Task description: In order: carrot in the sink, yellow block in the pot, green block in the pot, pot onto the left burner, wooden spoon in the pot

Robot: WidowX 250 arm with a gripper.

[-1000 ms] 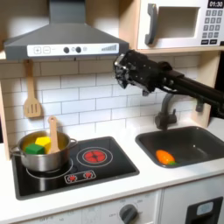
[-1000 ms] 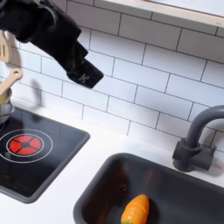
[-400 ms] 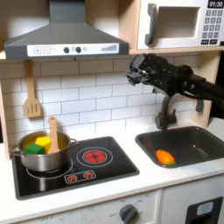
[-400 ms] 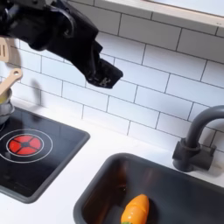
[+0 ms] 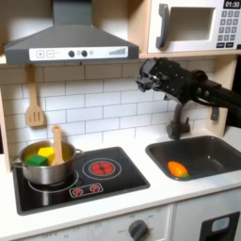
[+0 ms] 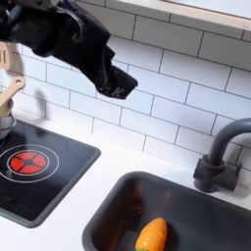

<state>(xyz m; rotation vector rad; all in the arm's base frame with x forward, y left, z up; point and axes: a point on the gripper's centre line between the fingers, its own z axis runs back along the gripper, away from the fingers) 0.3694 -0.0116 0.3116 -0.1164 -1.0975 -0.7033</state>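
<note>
Lower left, first exterior view: shiny steel pot [image 5: 45,168] on burner w/ yellow block [image 5: 45,152], green block [image 5: 36,160], light wooden spoon [image 5: 57,144] leaning inside. Orange carrot [image 6: 150,235] in dark grey sink [image 6: 108,221]. Task looks complete. Black gripper [image 5: 145,76] high, upper right by tiles, nothing held; jaw gap can't tell.

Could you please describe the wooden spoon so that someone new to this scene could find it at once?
Start at the black cooktop in the first exterior view. The steel pot sits on its left burner. The wooden spoon stands upright in that pot beside the yellow block and green block, unlike the slotted spatula hanging on the tiled wall.
</note>
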